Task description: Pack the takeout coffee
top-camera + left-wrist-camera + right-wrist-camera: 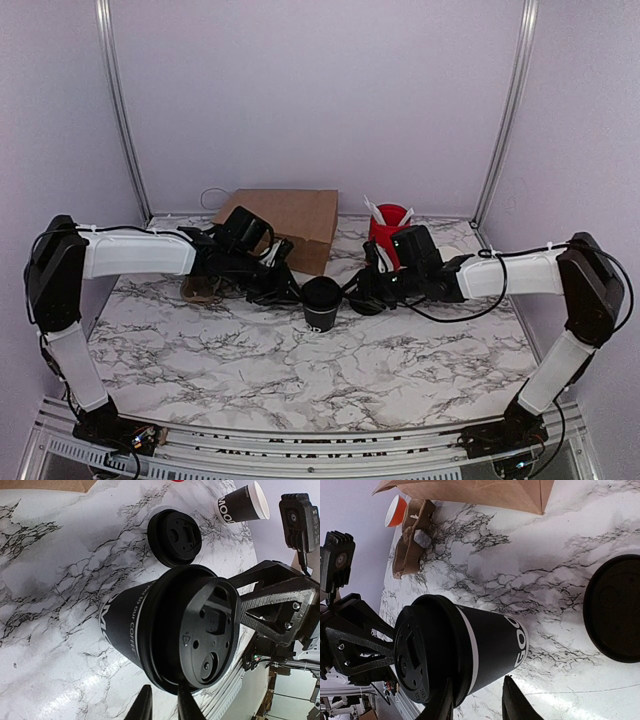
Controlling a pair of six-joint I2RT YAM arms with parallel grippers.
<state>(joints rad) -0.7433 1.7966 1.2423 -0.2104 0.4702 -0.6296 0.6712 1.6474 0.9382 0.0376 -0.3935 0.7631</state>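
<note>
- Looking down on a marble table (250, 370) bearing everything else.
- Seeing a brown paper bag (295, 215) lying on its side at the back, near the middle.
- Finding the left gripper (164, 702) released, fingers a little apart, tips just beside the lidded top of the takeout coffee (322, 302).
- Finding the right gripper (476, 692) released too, fingers spread, tips at the cup's upper side.
- Noting a brown cardboard carrier (200, 288) lying partly under the left arm.
- Noting a red cup (388, 222) holding white sticks, right of the bag.
- Placing the takeout coffee upright mid-table, between both grippers, showing white lettering.
- Spotting an open black cup (242, 502), white inside, well apart.
- Spotting a loose black lid (174, 537) lying flat near the coffee.
</note>
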